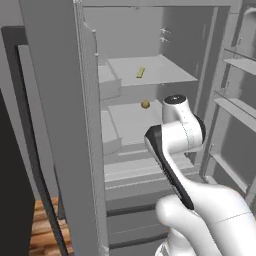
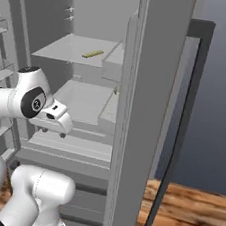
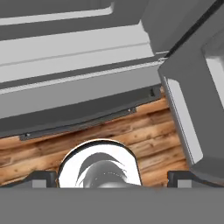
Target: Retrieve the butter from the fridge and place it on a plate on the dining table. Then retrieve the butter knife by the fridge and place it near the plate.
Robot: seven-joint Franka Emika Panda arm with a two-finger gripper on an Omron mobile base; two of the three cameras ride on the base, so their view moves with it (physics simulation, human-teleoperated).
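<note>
The fridge (image 1: pixel 55 100) stands open in front of me, its grey doors (image 2: pixel 148 89) swung out to both sides. The butter (image 1: pixel 140 73), a thin yellow stick, lies on the upper shelf; in the right base view the butter (image 2: pixel 93 54) sits near that shelf's middle. My gripper (image 2: pixel 55 133) hangs well below that shelf in front of the fridge, pointing down at the floor. In the hand view my gripper (image 3: pixel 112 177) is open and holds nothing. The plate, the dining table and the butter knife are out of view.
A round yellowish-brown ball of food (image 1: pixel 145 104) rests on the shelf under the butter. Door racks (image 1: pixel 235 110) jut out on the right. The bottom drawers (image 3: pixel 74 109) sit below the hand, above a wooden floor (image 2: pixel 187 215).
</note>
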